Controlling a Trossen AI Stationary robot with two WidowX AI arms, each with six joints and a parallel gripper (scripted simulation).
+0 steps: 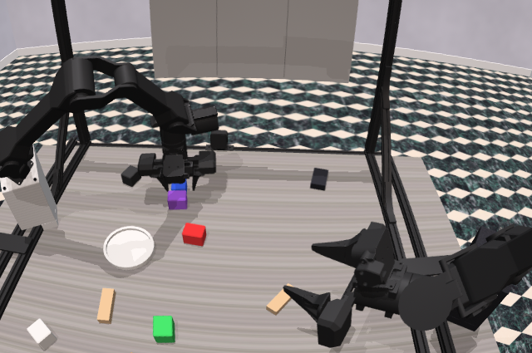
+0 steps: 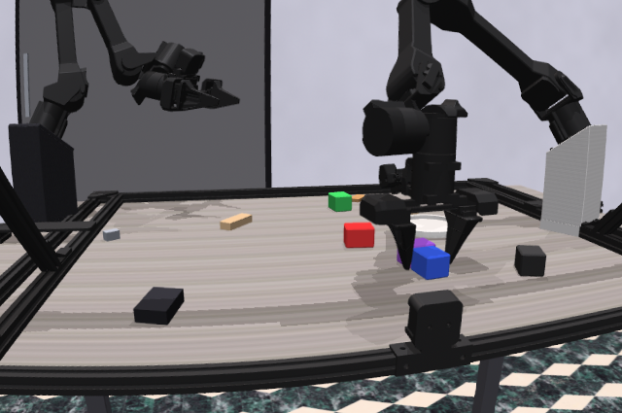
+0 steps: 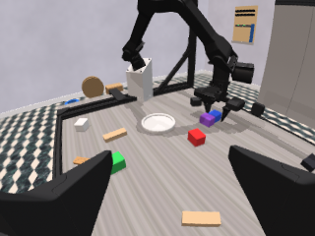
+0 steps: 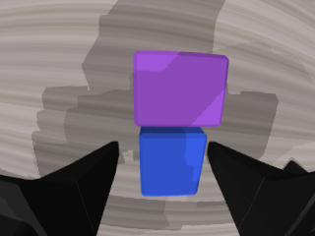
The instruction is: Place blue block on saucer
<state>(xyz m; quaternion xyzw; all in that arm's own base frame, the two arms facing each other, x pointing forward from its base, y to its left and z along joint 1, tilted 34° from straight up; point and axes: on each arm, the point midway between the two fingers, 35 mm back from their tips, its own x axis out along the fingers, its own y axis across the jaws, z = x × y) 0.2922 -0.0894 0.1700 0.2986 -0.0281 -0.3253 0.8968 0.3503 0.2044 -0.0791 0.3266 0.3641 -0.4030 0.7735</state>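
Observation:
The blue block [image 1: 179, 186] lies on the table, touching the purple block [image 1: 177, 199] on its near side. My right gripper [image 1: 180, 183] is lowered over the blue block, with one finger on each side. In the right wrist view the blue block [image 4: 172, 160] sits between the fingers with small gaps on both sides, so the gripper is open. The purple block [image 4: 180, 88] lies just beyond it. The white saucer [image 1: 129, 247] lies flat, right side up and empty, nearer the front left. My left gripper [image 1: 300, 269] is open and empty, raised at the front right.
A red block [image 1: 194, 233] lies to the right of the saucer. A green block [image 1: 163, 328], two tan bars [image 1: 105, 304] [image 1: 279, 300] and a white cube [image 1: 39, 330] lie near the front. Black blocks [image 1: 319, 178] [image 1: 129, 175] lie at the back. The right arm's white mount [image 1: 30, 194] stands at the left.

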